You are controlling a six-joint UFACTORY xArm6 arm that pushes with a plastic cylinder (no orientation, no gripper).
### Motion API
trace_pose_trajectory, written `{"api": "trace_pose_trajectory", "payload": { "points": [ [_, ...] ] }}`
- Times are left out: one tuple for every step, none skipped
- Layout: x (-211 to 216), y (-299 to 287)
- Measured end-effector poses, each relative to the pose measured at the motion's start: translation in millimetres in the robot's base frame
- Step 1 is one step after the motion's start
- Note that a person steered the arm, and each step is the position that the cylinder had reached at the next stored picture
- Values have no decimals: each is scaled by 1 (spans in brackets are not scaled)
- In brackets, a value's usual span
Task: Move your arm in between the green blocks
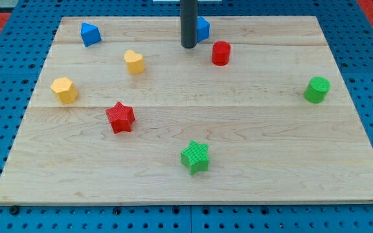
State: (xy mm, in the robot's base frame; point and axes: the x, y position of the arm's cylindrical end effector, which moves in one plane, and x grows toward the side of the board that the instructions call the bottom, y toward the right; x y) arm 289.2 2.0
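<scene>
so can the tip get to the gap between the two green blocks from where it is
Probably yes. My tip sits near the view's top, beside the blue block. The board toward the gap between the green star and green cylinder looks free if it passes left of the red cylinder.

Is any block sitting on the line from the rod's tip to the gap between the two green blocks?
Nothing visible blocks it. My tip is near the view's top; the red cylinder sits just beside that path toward the green star and green cylinder.

My tip (188,46) stands far on the board (251,155), left of the red cylinder (221,53). The green star (195,156) lies near, the green cylinder (316,89) far right.
</scene>
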Motion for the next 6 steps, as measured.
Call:
{"api": "trace_pose_trajectory", "payload": {
  "points": [
    [40, 6],
    [73, 27],
    [97, 54],
    [111, 84],
    [113, 85],
    [113, 100]
  ]
}}
